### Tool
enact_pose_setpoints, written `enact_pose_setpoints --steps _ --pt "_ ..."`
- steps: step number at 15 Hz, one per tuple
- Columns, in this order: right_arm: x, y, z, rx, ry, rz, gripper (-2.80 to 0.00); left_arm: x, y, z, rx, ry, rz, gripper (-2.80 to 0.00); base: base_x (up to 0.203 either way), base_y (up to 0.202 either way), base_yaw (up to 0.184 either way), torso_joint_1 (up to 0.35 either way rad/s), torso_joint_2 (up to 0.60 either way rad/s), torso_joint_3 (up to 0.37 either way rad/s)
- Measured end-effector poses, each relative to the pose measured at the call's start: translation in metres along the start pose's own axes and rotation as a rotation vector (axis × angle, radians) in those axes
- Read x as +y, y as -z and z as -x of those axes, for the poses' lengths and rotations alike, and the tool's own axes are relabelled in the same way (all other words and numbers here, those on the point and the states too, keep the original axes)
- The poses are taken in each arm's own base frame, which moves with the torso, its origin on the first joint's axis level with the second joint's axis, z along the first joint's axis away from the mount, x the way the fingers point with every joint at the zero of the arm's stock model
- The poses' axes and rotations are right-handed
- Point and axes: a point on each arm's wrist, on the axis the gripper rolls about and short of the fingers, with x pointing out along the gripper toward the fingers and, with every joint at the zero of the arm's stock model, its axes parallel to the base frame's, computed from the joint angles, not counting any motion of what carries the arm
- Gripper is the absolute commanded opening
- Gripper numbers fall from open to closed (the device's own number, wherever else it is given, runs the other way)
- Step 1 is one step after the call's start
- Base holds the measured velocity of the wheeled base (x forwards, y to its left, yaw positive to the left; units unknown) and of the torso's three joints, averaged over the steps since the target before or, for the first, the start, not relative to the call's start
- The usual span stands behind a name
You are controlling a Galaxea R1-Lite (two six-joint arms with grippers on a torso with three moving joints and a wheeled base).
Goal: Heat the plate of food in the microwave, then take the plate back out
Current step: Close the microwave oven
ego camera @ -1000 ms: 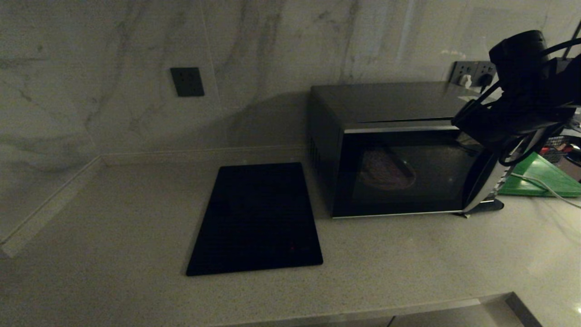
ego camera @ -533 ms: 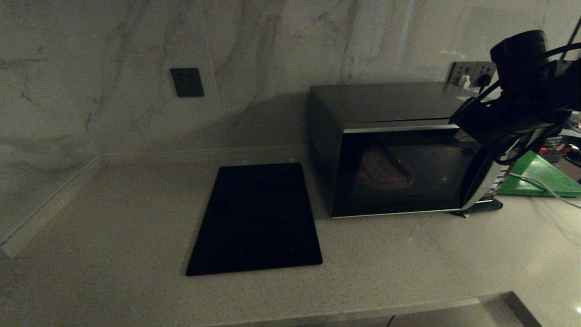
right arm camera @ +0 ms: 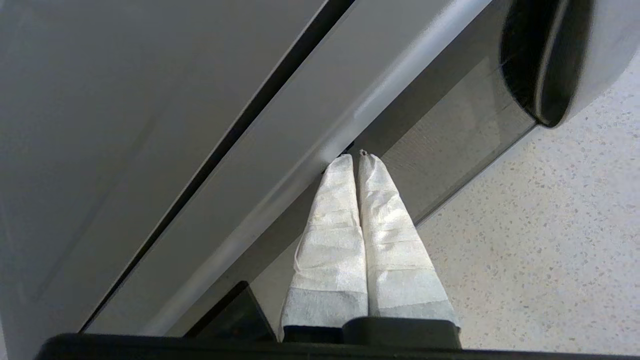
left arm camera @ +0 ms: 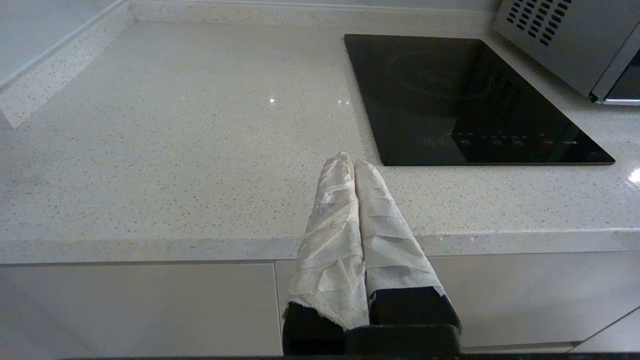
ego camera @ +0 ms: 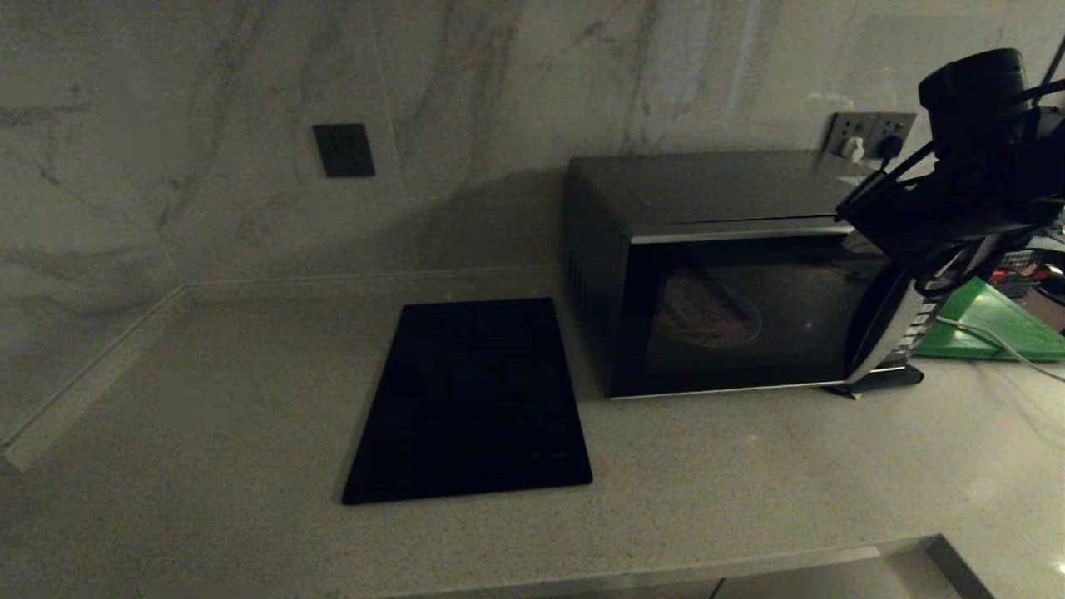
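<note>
Over the last second the right arm has lifted and drawn slightly back toward the robot's right, so more of the curved silver handle strip point(ego camera: 884, 324) now shows below it. The interior of the large boxy black-and-silver microwave point(ego camera: 724, 274) also looks a little brighter. Its dark glass door sits slightly ajar. Behind the glass, the small round pale plate of food point(ego camera: 707, 314) with orange sticks rests on the oven floor, left of centre.

The right gripper point(right arm camera: 356, 160) has its cloth-wrapped fingers pressed together on nothing, tips at the top edge of the door. The left gripper point(left arm camera: 350, 162) is parked over the front edge of the speckled pale stone counter point(ego camera: 208, 416), fingers likewise closed and empty, near the flat black rectangular mat point(ego camera: 470, 399).

Judging from this, the plate is loaded but the door not fully closed, so shutting it, heating, opening and retrieval remain.
</note>
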Motion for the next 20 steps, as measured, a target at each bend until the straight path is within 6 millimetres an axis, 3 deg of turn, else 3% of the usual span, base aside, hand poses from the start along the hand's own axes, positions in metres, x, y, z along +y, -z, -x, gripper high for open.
enact_pose_setpoints --steps 10,20 --pt "-0.005 -0.006 0.0 0.047 -0.059 -0.073 -2.8 0.0 0.0 0.0 0.0 0.0 0.0 -2.8 0.0 0.0 0.0 0.0 0.0 0.0" --pt "-0.015 -0.015 -0.017 0.054 -0.085 -0.106 -2.8 0.0 0.0 0.0 -0.001 0.0 0.0 -2.8 0.0 0.0 0.0 0.0 0.0 0.0"
